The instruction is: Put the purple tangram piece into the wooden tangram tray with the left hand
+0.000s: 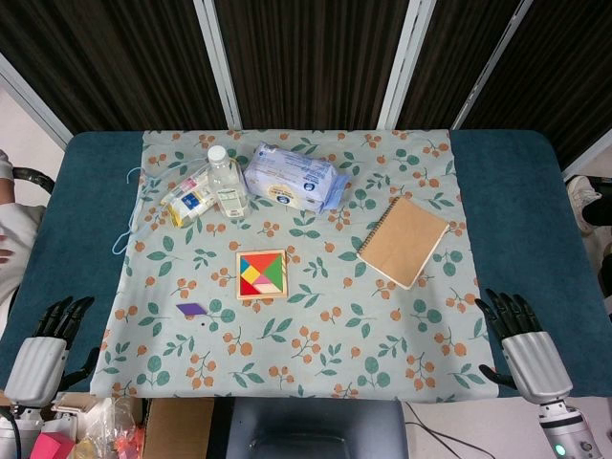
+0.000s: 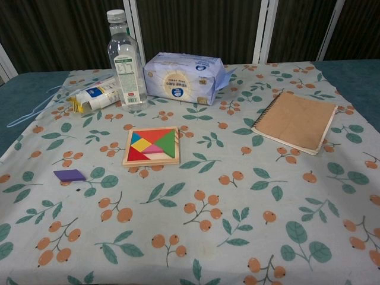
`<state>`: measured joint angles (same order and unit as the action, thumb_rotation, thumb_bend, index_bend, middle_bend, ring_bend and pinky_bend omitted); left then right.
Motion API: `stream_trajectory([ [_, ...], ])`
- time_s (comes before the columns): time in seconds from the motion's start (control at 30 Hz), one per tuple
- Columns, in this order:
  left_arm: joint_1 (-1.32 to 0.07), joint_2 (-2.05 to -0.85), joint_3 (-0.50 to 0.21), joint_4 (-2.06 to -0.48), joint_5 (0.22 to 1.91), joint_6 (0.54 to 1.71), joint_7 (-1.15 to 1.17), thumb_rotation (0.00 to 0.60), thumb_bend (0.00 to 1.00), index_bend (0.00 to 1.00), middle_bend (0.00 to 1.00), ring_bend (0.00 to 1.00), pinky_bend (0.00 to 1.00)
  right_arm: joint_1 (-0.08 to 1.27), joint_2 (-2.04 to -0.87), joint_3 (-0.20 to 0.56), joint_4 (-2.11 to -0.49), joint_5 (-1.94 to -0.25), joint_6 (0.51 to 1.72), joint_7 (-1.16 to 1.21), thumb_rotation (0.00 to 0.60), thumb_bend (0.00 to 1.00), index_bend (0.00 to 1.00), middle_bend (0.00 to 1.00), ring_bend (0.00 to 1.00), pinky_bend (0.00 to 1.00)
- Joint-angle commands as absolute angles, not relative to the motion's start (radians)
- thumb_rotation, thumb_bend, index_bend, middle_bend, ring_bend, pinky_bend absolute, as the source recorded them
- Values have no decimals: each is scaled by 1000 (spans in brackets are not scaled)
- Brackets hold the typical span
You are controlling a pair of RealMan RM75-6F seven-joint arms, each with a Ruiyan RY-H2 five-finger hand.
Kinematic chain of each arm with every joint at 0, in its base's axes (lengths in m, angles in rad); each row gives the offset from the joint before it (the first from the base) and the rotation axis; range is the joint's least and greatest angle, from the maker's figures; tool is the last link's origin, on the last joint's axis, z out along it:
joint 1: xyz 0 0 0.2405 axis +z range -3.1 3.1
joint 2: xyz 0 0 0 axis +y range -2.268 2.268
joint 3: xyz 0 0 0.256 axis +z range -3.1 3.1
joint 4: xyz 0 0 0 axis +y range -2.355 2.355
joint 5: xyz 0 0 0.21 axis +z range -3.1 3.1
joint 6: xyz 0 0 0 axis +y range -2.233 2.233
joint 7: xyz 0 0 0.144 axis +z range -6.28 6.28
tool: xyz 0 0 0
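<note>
The flat purple parallelogram tangram piece (image 1: 191,309) lies forward-right of the left hand (image 1: 43,356), long axis sideways. That hand is empty, fingers apart. The square wooden tangram tray (image 1: 261,297) sits beyond.

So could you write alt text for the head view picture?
A purple tangram piece lies on a floral cloth, left of a wooden tangram tray. Both robot hands, left hand and right hand, hover empty at the table's near corners.
</note>
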<state>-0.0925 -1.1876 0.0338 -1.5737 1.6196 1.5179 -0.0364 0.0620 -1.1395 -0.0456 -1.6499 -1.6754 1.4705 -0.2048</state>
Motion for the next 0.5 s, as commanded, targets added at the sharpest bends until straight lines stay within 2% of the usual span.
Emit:
stream_trajectory([
  [0.03, -96, -1197, 35, -1572, 1620, 1509, -26, 600, 413, 34, 107, 43, 95, 63, -1140, -47, -1651, -1679, 1469, -206, 600, 160, 0, 0, 0, 0],
  [0.13, -103, -1237, 26, -1560, 1623, 1507, -20, 600, 412, 40, 127, 63, 135, 63, -1140, -49, -1652, -1680, 1468, -206, 600, 160, 0, 0, 0, 0],
  [0.2, -112, -1296, 5, -1537, 1611, 1505, 3, 600, 412, 60, 219, 179, 284, 63, -1140, -48, -1652, -1681, 1471, -202, 600, 160, 0, 0, 0, 0],
  [0.23, -120, -1323, -3, -1527, 1608, 1499, 18, 600, 413, 76, 328, 319, 449, 63, -1140, -48, -1651, -1682, 1471, -202, 600, 160, 0, 0, 0, 0],
  [0.27, -134, -1354, -14, -1518, 1601, 1481, 36, 600, 413, 94, 504, 547, 687, 63, -1140, -50, -1652, -1684, 1469, -200, 600, 160, 0, 0, 0, 0],
  [0.3, -146, -1374, -20, -1520, 1584, 1456, 45, 600, 414, 107, 615, 683, 807, 64, -1139, -50, -1652, -1684, 1469, -198, 600, 160, 0, 0, 0, 0],
  [0.33, -159, -1391, -28, -1529, 1561, 1423, 54, 600, 414, 136, 771, 859, 934, 64, -1140, -50, -1652, -1685, 1469, -197, 600, 160, 0, 0, 0, 0],
  [0.37, -178, -1408, -41, -1542, 1522, 1375, 69, 600, 414, 171, 890, 962, 993, 65, -1140, -49, -1652, -1685, 1468, -198, 600, 160, 0, 0, 0, 0],
  [0.4, -193, -1418, -52, -1552, 1488, 1339, 92, 600, 414, 206, 957, 997, 1000, 66, -1140, -49, -1652, -1685, 1467, -197, 600, 160, 0, 0, 0, 0],
  [0.5, -237, -1463, -98, -1559, 1391, 1265, 207, 600, 413, 261, 1000, 1000, 1000, 69, -1141, -50, -1652, -1684, 1460, -198, 600, 159, 0, 0, 0, 0],
])
